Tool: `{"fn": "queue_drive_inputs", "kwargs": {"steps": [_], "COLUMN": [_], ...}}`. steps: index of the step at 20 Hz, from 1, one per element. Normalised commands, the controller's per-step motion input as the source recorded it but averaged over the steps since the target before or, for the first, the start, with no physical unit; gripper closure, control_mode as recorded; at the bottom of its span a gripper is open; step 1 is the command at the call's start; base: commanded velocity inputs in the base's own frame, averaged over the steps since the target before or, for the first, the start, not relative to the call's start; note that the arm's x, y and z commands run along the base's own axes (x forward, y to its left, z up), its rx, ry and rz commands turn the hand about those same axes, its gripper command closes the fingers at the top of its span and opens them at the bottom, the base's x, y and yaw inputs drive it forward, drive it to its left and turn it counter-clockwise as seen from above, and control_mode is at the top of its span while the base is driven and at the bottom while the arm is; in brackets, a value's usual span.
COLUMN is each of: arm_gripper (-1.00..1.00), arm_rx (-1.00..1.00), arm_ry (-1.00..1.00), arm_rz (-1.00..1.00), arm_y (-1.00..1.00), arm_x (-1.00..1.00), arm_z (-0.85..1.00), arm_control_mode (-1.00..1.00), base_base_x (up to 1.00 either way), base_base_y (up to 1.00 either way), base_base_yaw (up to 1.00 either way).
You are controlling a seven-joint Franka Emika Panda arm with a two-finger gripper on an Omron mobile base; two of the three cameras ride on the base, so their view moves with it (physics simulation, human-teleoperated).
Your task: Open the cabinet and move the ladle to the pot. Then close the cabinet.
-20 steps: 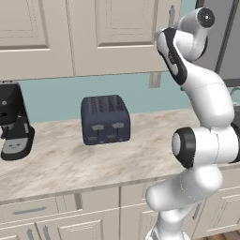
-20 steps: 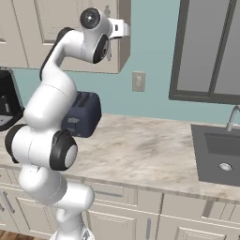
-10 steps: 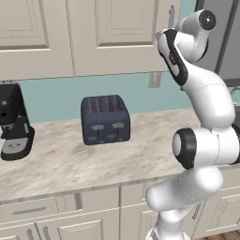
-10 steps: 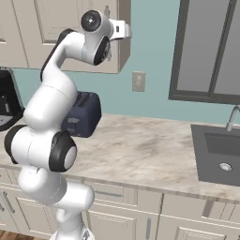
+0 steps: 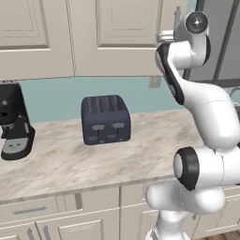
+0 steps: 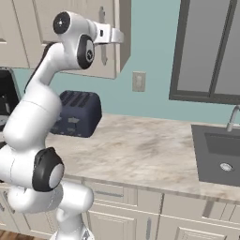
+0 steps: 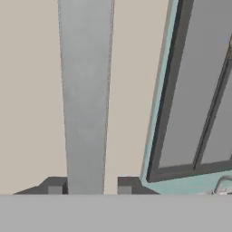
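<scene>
while the cabinet [image 5: 117, 37] fills the upper middle of the left base view, door slightly open, the gripper [image 5: 169, 35] sits at its right edge, upper right. contents hidden; ladle unseen, likely inside.

right base view: gripper [image 6: 114, 35] upper left by the handle [image 6: 103, 55].

hand view: handle [image 7: 85, 95] runs top to bottom, left of centre; fingertips [image 7: 55, 188] flank it, narrowing, contact unclear. judgement: close squarely, then pull along the door's arc.
</scene>
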Motion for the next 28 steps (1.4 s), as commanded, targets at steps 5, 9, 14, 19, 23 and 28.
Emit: {"fn": "queue_drive_inputs", "kwargs": {"steps": [5, 9, 14, 19, 23, 28], "arm_gripper": [1.0, 1.0, 1.0, 1.0, 1.0, 1.0], "arm_rx": [0.2, 0.21, 0.2, 0.14, 0.2, 0.18], "arm_ry": [0.26, 0.25, 0.22, -0.1, -0.51, -0.67], "arm_rz": [-0.39, -0.39, -0.39, -0.28, -0.06, 0.04], "arm_y": [0.0, 0.0, 0.0, 0.02, 0.32, 0.37], "arm_x": [-1.0, -1.0, -1.0, -1.0, -1.0, -1.0], "arm_z": [0.32, 0.28, 0.24, -0.01, -0.71, -1.0], "arm_control_mode": [-1.0, -1.0, -1.0, -1.0, -1.0, -1.0], "base_base_x": [0.0, 0.0, 0.0, 0.0, 0.0, 0.0], "base_base_y": [0.0, 0.0, 0.0, 0.0, 0.0, 0.0], "base_base_yaw": [0.0, 0.0, 0.0, 0.0, 0.0, 0.0]}}
